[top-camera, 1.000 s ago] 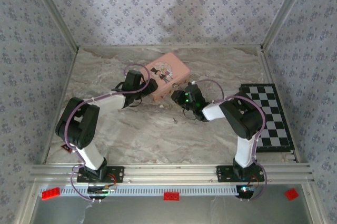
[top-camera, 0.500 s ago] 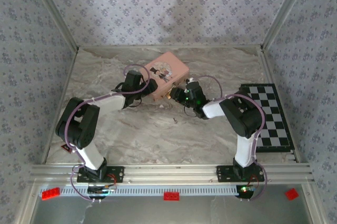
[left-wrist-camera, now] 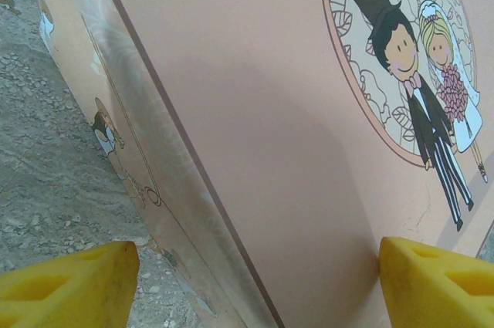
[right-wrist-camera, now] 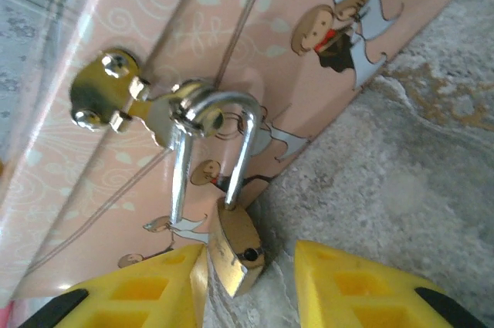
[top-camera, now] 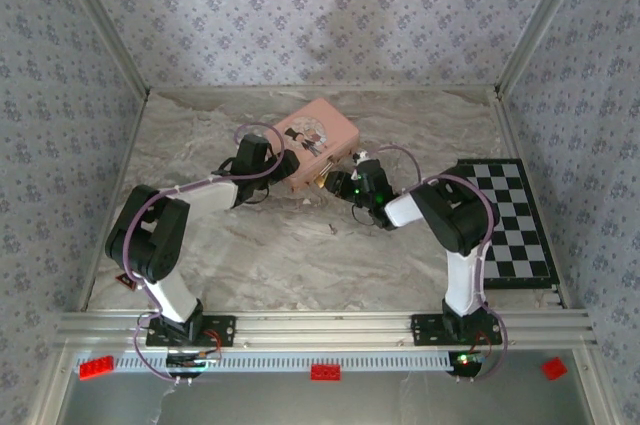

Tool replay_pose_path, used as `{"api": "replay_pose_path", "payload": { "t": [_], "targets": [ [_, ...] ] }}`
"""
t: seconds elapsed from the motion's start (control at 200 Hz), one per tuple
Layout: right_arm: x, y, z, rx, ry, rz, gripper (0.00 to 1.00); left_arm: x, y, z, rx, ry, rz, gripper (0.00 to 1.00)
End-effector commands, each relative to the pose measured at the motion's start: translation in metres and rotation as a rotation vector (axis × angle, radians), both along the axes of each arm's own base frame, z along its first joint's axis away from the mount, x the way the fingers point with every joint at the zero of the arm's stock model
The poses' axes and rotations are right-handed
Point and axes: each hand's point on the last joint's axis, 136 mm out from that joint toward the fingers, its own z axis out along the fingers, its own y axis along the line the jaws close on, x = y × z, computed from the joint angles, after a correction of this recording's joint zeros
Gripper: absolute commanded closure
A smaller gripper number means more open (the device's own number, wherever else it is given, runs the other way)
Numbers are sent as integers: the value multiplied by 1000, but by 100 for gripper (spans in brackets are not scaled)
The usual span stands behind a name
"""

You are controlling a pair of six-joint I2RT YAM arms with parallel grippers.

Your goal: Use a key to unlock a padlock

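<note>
The pink tin lies at the back middle of the table. The tiny brass padlock hangs by its silver shackle from the tin's hasp; the shackle's other leg appears to end free beside the body. My right gripper is open around the padlock body, its left finger touching the body, with a gap on the right side. In the top view the padlock sits just left of the right gripper. The key lies loose on the marble. My left gripper is open, straddling the tin's short edge.
A checkerboard mat lies along the right side of the table. Patterned walls close in the back and both sides. A small red item sits by the left arm's elbow. Bare marble spreads in front of the tin.
My right gripper has turned slightly and now brackets the padlock. The left arm, the tin and the key have stayed put.
</note>
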Motion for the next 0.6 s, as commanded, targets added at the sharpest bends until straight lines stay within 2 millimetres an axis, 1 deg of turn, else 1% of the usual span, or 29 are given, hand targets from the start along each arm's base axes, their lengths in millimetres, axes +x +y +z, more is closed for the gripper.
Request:
{"api": "replay_pose_path", "payload": {
  "t": [0.0, 0.135, 0.315, 0.44, 0.595],
  "targets": [
    [6, 9, 3, 41, -34, 38, 65, -28, 17, -37, 87, 137, 4, 21],
    [-8, 16, -6, -20, -14, 64, 62, -28, 17, -36, 86, 134, 5, 21],
    [-19, 20, -31, -77, 50, 76, 64, -28, 16, -34, 79, 130, 5, 21],
    [-19, 23, -41, -97, 69, 80, 65, -28, 17, -32, 81, 125, 5, 21],
    [-16, 28, -42, -148, 68, 93, 66, -28, 17, -30, 78, 121, 7, 21]
  ]
}}
